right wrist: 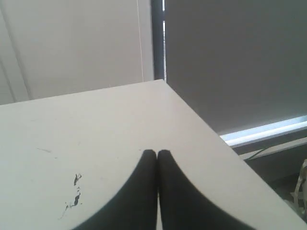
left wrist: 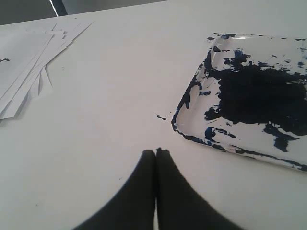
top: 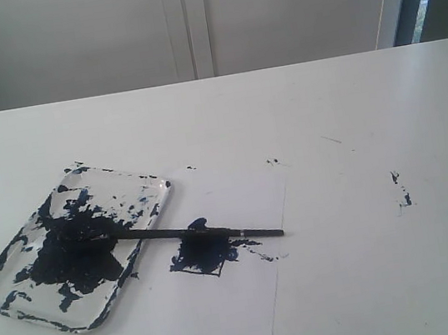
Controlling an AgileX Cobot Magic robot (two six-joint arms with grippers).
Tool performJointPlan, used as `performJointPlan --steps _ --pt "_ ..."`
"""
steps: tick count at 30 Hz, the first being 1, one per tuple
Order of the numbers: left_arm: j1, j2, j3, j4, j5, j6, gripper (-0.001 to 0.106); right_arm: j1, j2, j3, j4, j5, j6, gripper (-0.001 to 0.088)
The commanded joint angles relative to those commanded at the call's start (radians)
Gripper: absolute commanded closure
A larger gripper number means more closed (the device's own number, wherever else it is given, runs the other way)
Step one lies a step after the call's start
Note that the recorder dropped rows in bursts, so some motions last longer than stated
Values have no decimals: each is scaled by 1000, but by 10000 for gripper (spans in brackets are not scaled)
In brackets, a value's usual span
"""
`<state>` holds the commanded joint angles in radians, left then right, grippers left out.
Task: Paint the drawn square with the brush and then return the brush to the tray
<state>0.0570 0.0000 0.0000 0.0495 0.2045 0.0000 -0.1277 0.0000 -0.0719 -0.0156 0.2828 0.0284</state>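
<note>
Both pairs of fingers stand pressed together and hold nothing; the left gripper [left wrist: 155,153] hangs above the bare white table [left wrist: 96,120] just short of the tray [left wrist: 180,122], while the right gripper [right wrist: 157,153] points at the table's far corner, well apart from the work, with only paint specks [right wrist: 74,196] near it; loose sheets [left wrist: 29,62] lie fanned beyond the left arm.

The brush [top: 154,233] lies flat, one end sunk in the tray's dark paint, its shaft crossing the rim and running over the blotted square [top: 203,255] on the paper sheet [top: 230,318]; which end carries the bristles is hard to tell.

It looks light, stiff and very thin, and probably slick wherever wet paint coats it; a round stick like this may roll or skid from a loose pinch. The safest hold seems to be the clean stretch of handle past the square, fingers opened first, then closed low against the paper. The square appears daubed already; the brush is only half home.
</note>
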Motion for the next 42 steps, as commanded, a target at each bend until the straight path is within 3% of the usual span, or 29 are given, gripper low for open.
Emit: performJointPlan --steps 5,8,17,29,42 --pt "0 0 0 0 0 0 1053 0 0 72 2 -11 2 868" --pt "0 0 0 0 0 0 1053 0 0 72 25 55 12 868" --pt "0 0 0 0 -2 0 1053 2 0 72 26 51 29 868" --pt "0 0 0 0 -2 0 1053 201 0 72 16 51 -79 868" --pt "0 0 0 0 -2 0 1053 205 0 72 16 51 -53 868"
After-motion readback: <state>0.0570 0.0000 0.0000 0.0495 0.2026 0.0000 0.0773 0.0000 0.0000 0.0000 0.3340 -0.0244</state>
